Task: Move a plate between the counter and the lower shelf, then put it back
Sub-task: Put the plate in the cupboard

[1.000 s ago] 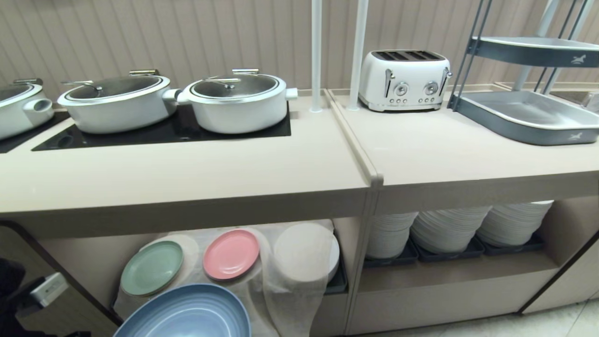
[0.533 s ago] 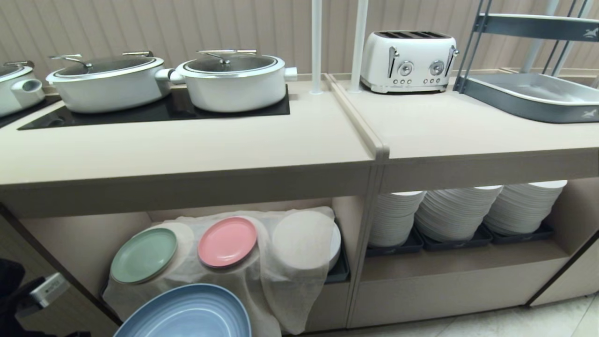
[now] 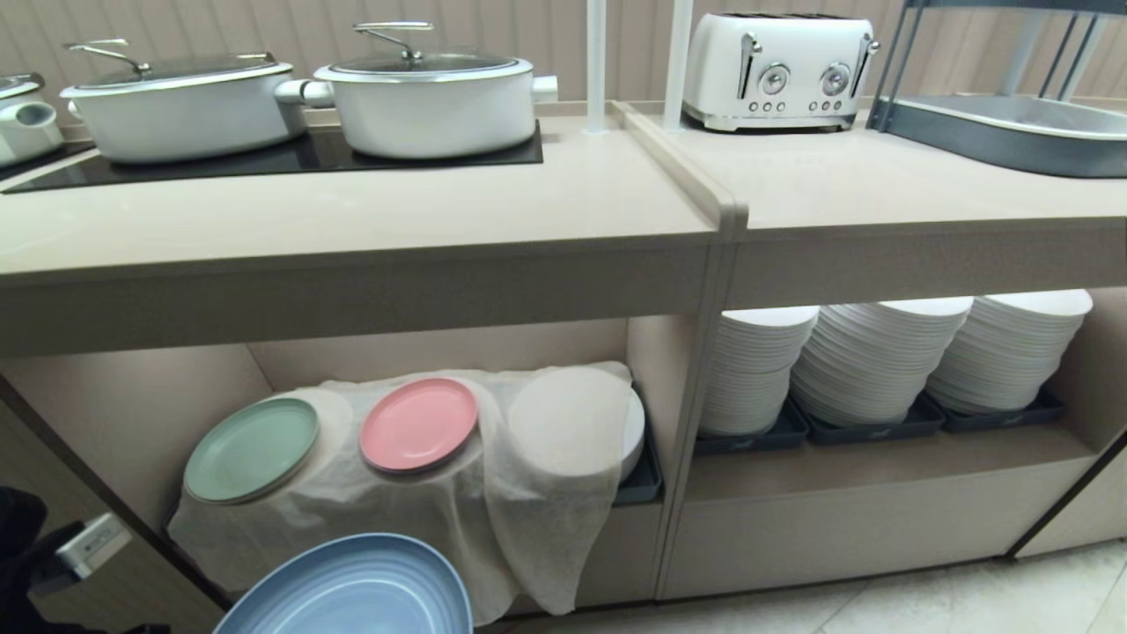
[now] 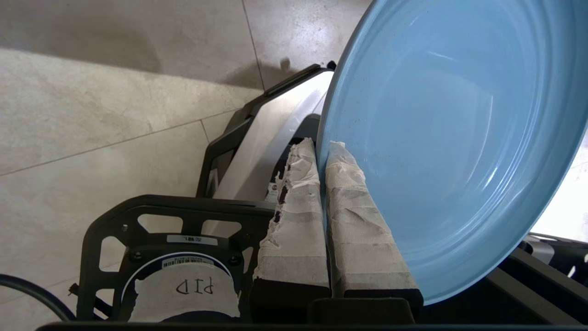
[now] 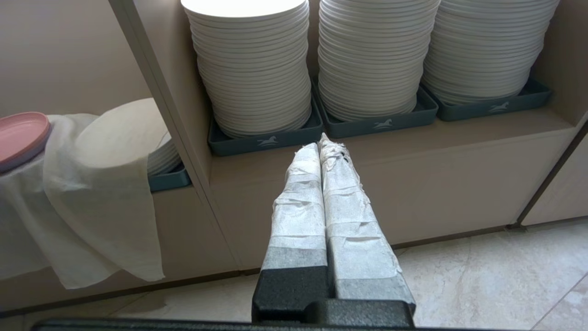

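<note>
Lower shelf [image 3: 132, 387]: cloth-draped, front edge | left gripper [image 4: 324, 149]: clamps plate [image 4: 450, 138] rim | right gripper [image 5: 321, 147]: closed, empty

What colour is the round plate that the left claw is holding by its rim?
Light blue: the round glossy plate in the left claw shows best in the left wrist view.

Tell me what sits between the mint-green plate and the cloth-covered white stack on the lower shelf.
The pink plate, resting on the draped white cloth between the mint-green plate and the covered stack; the head view shows it.
</note>
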